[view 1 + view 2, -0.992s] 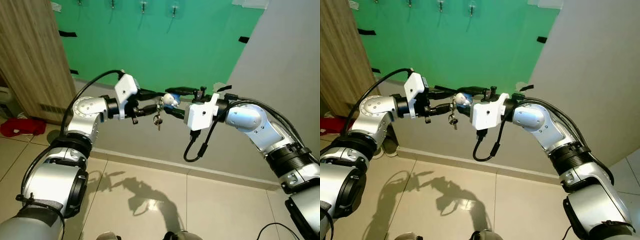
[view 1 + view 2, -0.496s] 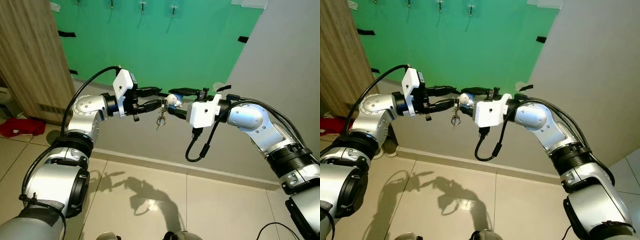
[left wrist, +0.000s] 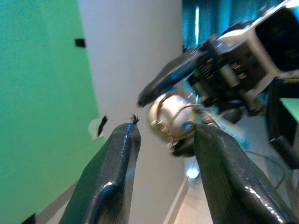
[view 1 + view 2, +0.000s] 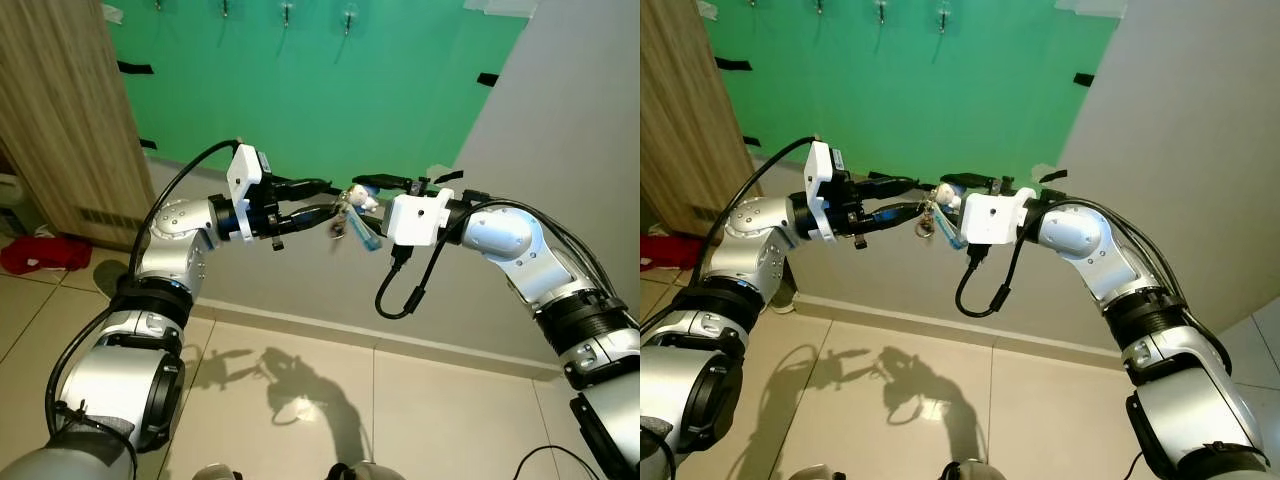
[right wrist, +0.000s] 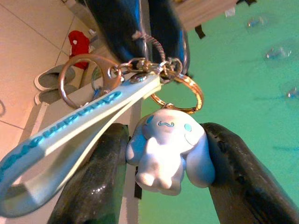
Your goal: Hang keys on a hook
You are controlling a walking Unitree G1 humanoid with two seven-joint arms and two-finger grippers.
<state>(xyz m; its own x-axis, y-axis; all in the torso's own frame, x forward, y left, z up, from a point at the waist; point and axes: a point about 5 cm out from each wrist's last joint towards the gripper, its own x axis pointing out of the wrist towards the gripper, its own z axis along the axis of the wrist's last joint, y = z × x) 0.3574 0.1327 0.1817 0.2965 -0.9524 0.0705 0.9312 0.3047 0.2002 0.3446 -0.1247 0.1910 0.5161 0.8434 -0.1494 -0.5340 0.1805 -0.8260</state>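
Note:
The keys [image 4: 345, 212] are a bunch of rings with a white plush figure [image 5: 163, 144] and a pale blue strap [image 5: 70, 135]. My right gripper [image 4: 355, 205] is shut on the figure, chest-high in front of the green wall [image 4: 330, 90]. From the left, my left gripper [image 4: 330, 198] points at the bunch. It is open, with its fingertips [image 3: 124, 140] just short of the rings [image 3: 170, 119]. Several hooks [image 4: 285, 12] line the top of the green wall, well above both grippers.
A wooden door panel [image 4: 60, 120] stands at the left, with a red cloth [image 4: 40, 252] on the tiled floor [image 4: 300, 400] beside it. A grey wall [image 4: 580, 130] runs along the right. A black cable loop [image 4: 400, 290] hangs under my right wrist.
The keys hung straight down below the figure; now they swing, blurred, between the two grippers, and the blue strap trails below. Both grippers shifted slightly right, the left fingertips nearer the bunch.

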